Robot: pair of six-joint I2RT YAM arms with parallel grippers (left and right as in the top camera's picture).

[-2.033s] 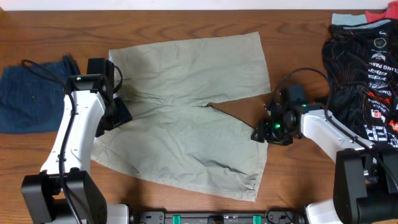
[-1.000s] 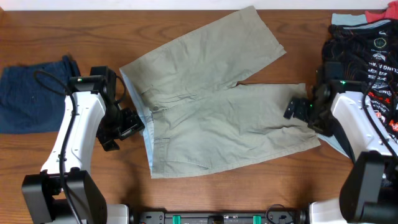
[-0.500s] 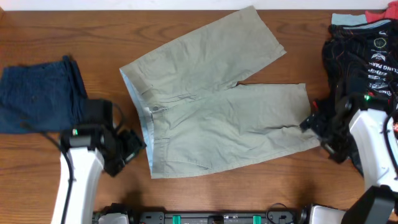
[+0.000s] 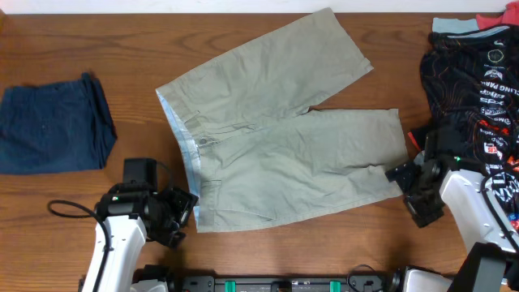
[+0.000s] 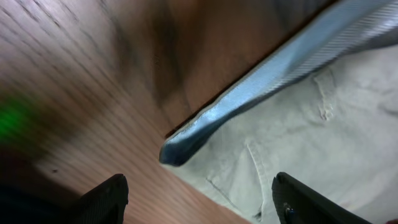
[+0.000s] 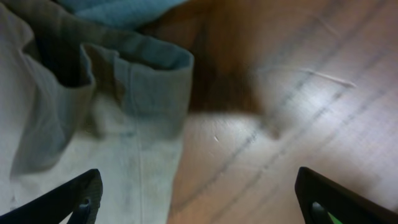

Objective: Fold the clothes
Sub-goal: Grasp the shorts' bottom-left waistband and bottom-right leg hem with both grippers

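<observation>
Both withdrawn | left tool, right tool | shorts shifted and turned

The khaki-beige shorts lie flat and unfolded in the middle, with the waistband at the left showing its pale blue lining and the 2 legs fanning rightward. The navy garment lies folded at the far left. The black printed jersey is bunched at the far right.

Looks like a robot lab bench: a wood-grain table with a white left arm and right arm rising from its near edge.
</observation>
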